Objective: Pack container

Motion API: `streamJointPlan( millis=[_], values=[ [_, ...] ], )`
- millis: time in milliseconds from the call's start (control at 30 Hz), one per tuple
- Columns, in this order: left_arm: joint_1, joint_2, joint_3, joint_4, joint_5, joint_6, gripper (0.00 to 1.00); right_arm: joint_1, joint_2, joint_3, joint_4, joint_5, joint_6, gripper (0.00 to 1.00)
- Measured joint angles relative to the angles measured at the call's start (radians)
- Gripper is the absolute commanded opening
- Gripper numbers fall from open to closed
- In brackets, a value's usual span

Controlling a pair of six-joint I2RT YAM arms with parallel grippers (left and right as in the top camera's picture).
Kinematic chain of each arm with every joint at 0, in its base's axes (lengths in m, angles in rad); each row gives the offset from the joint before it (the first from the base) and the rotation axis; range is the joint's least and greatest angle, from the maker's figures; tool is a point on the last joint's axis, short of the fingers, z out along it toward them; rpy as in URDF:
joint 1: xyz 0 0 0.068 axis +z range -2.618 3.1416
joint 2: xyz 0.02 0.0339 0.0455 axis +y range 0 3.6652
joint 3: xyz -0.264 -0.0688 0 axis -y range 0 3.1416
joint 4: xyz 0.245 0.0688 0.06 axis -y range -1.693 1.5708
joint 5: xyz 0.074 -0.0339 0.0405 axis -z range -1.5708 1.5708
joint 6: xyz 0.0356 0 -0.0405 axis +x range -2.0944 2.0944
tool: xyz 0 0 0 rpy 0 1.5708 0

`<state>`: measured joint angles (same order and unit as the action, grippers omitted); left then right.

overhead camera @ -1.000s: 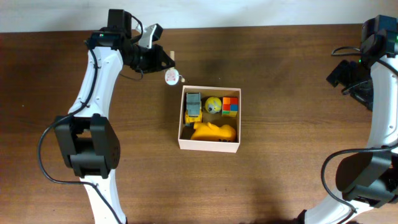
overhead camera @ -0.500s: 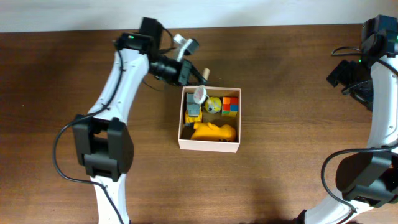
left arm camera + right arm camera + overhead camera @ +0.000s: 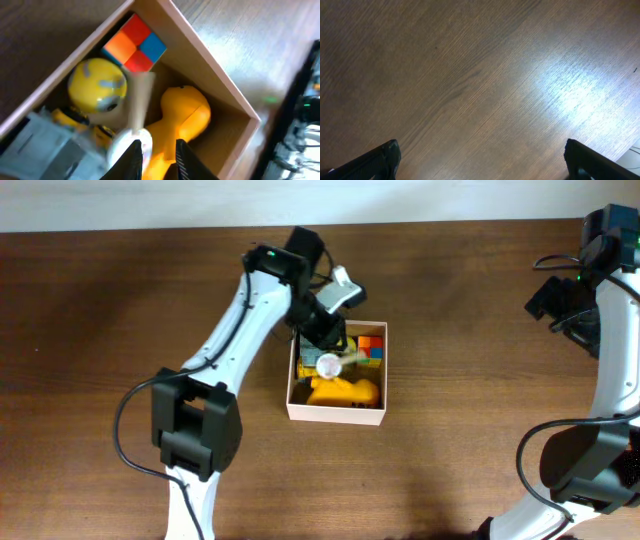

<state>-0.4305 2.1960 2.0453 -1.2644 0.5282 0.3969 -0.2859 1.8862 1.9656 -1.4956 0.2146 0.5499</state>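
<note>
The container [image 3: 335, 413] stands mid-table, white outside and tan inside [image 3: 210, 65]. In it lie a colour cube [image 3: 135, 42], a yellow ball [image 3: 97, 85], a yellow animal toy [image 3: 182, 112] and a grey and yellow truck [image 3: 45, 145]. My left gripper [image 3: 159, 152] hangs over the box [image 3: 335, 346], its jaws a little apart with only the yellow toy showing in the gap. A white disc toy [image 3: 127, 145] with a tan stick lies blurred just left of the left finger, on top of the other toys [image 3: 328, 364]. My right gripper [image 3: 482, 157] is wide open over bare wood at the far right [image 3: 548, 298].
Dark wood table [image 3: 470, 430] all round the box. A pale wall strip [image 3: 100, 205] runs along the far edge. The left arm reaches in from the left over the box's back left corner.
My left gripper swung right from the table's back left to above the box, carrying the white disc toy. Its jaws have parted and the toy now lies among the others. Right arm still.
</note>
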Motion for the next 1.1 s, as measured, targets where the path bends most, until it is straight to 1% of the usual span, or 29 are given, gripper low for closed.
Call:
streamJointPlan(
  millis=[200, 300, 400, 467, 500, 567, 600, 633, 700, 833, 900, 967, 1000, 1067, 1100],
  values=[
    [-0.055, 0.000, 0.000, 0.013, -0.066, 0.050, 0.21, 0.000, 0.000, 0.000, 0.000, 0.000, 0.000, 0.99],
    [-0.087, 0.000, 0.000, 0.013, -0.120, 0.061, 0.22, 0.000, 0.000, 0.000, 0.000, 0.000, 0.000, 0.99],
    [-0.112, 0.000, 0.000, 0.018, -0.179, 0.069, 0.27, 0.000, 0.000, 0.000, 0.000, 0.000, 0.000, 0.99],
    [-0.123, 0.000, 0.000, 0.033, -0.247, 0.073, 0.37, 0.000, 0.000, 0.000, 0.000, 0.000, 0.000, 0.99],
    [-0.123, 0.000, 0.000, 0.035, -0.279, 0.078, 0.37, 0.000, 0.000, 0.000, 0.000, 0.000, 0.000, 0.99],
    [-0.123, 0.000, 0.000, 0.035, -0.325, 0.078, 0.44, 0.000, 0.000, 0.000, 0.000, 0.000, 0.000, 0.99],
    [-0.122, 0.000, 0.000, 0.035, -0.346, 0.076, 0.46, 0.000, 0.000, 0.000, 0.000, 0.000, 0.000, 0.99],
    [-0.122, 0.000, 0.001, 0.034, -0.381, 0.055, 0.52, 0.000, 0.000, 0.000, 0.000, 0.000, 0.000, 0.99],
    [-0.120, 0.002, 0.017, 0.032, -0.456, -0.002, 0.55, 0.000, 0.000, 0.000, 0.000, 0.000, 0.000, 0.99],
    [-0.107, 0.002, 0.088, 0.017, -0.575, -0.132, 0.56, 0.000, 0.000, 0.000, 0.000, 0.000, 0.000, 0.99],
    [-0.084, 0.002, 0.161, 0.003, -0.649, -0.223, 0.56, 0.000, 0.000, 0.000, 0.000, 0.000, 0.000, 0.99],
    [-0.052, 0.003, 0.230, -0.026, -0.687, -0.311, 0.56, 0.000, 0.000, 0.000, 0.000, 0.000, -0.001, 0.99],
    [-0.038, 0.003, 0.255, -0.067, -0.697, -0.358, 0.56, 0.000, 0.000, 0.000, 0.000, 0.000, 0.000, 0.99],
    [-0.003, 0.004, 0.312, -0.104, -0.703, -0.396, 0.57, 0.000, 0.000, 0.000, 0.000, 0.000, 0.000, 0.99],
    [0.019, 0.004, 0.342, -0.132, -0.705, -0.420, 0.63, 0.000, 0.000, 0.000, 0.000, 0.000, 0.000, 0.99]
  ],
)
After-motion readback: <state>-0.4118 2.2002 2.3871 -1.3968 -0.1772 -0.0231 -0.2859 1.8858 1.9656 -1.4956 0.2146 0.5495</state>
